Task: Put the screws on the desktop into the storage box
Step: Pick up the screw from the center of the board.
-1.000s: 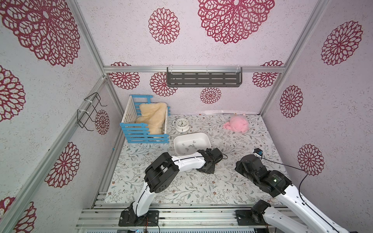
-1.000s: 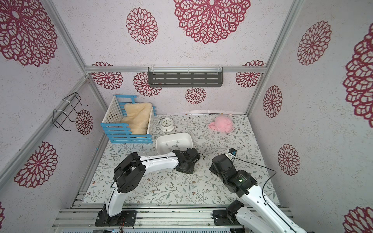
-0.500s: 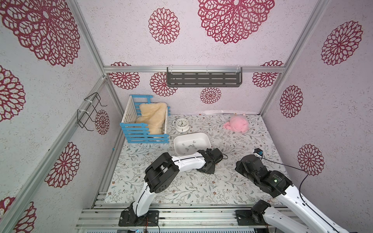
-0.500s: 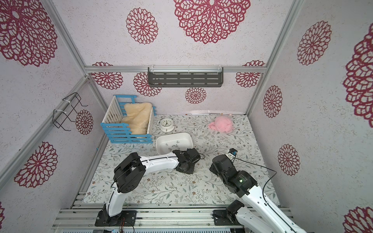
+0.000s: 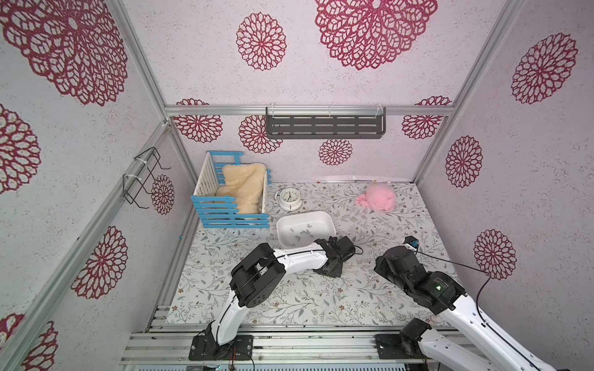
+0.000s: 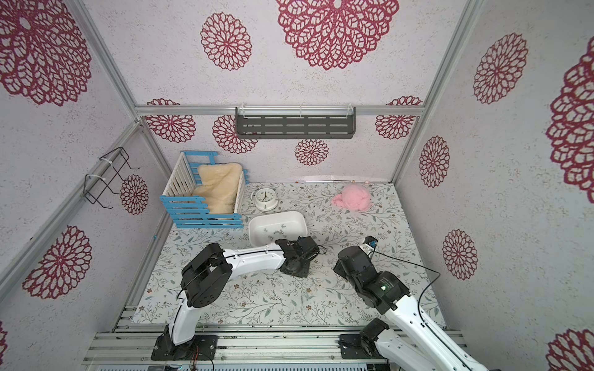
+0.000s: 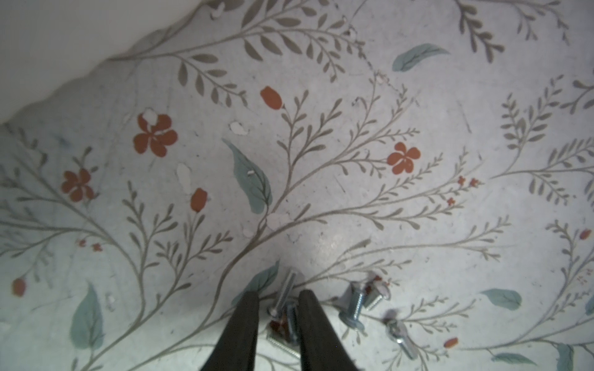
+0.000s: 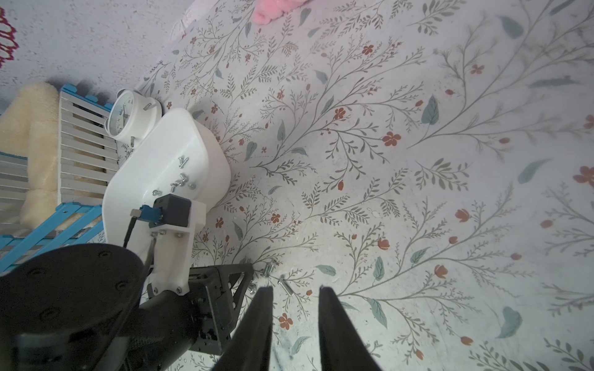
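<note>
In the left wrist view my left gripper (image 7: 279, 298) stands low over the desktop (image 7: 321, 160). Its dark fingers (image 7: 247, 308) are narrowly open on either side of a small cluster of screws (image 7: 287, 294) lying flat. More screws (image 7: 355, 305) lie just beside it. The white storage box (image 5: 316, 221) sits right behind this gripper (image 5: 332, 269) and holds several screws (image 5: 302, 233). My right gripper (image 8: 295, 294) hovers open with nothing between its fingers. It is close to the left gripper (image 8: 225, 289) and the loose screws (image 8: 286, 286).
A blue-and-white crate (image 5: 231, 212) with a cream fleece (image 5: 241, 186) stands at the back left, and a round white clock (image 5: 289, 199) sits next to it. A pink cloth (image 5: 376, 199) lies at the back right. A grey shelf (image 5: 324, 125) hangs on the back wall.
</note>
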### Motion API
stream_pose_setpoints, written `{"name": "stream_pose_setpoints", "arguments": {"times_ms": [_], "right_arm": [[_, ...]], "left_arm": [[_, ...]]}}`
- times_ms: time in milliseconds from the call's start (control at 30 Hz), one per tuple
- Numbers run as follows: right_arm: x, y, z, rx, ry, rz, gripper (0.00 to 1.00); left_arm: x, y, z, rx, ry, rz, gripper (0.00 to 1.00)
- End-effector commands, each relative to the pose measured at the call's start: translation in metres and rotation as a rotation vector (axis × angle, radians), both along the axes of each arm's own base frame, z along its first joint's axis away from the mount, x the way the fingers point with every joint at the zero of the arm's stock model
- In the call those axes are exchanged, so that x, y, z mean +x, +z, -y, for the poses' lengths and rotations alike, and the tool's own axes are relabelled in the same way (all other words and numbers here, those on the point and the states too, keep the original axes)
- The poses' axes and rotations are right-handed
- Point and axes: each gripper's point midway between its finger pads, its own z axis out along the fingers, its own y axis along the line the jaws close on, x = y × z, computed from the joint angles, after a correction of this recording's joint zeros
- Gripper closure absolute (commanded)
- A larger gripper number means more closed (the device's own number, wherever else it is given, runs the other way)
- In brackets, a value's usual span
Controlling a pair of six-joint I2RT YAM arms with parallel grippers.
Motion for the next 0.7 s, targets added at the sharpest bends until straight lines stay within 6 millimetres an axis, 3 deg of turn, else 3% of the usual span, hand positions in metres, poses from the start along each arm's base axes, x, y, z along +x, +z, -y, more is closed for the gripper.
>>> {"name": "stream_pose_setpoints", "arguments": {"times_ms": [0,167,300,667], "right_arm": [[0.006,0.004,-0.001,0.018,-0.018,0.025,0.71],[0.006,0.004,-0.001,0.019,-0.018,0.024,0.71],[0.006,0.004,-0.002,0.021,-0.016,0.024,0.71],[0.005,0.003,-0.001,0.02,-0.019,0.021,0.71]], "left_arm": [[-0.011,-0.002,-0.011,0.051,-0.014,-0.02,0.75],[-0.014,0.001,-0.015,0.052,-0.013,-0.023,0.66],[-0.021,0.002,-0.015,0.04,-0.011,-0.048,0.64],[-0.042,-0.008,-0.001,0.039,-0.059,-0.085,0.73]]}}
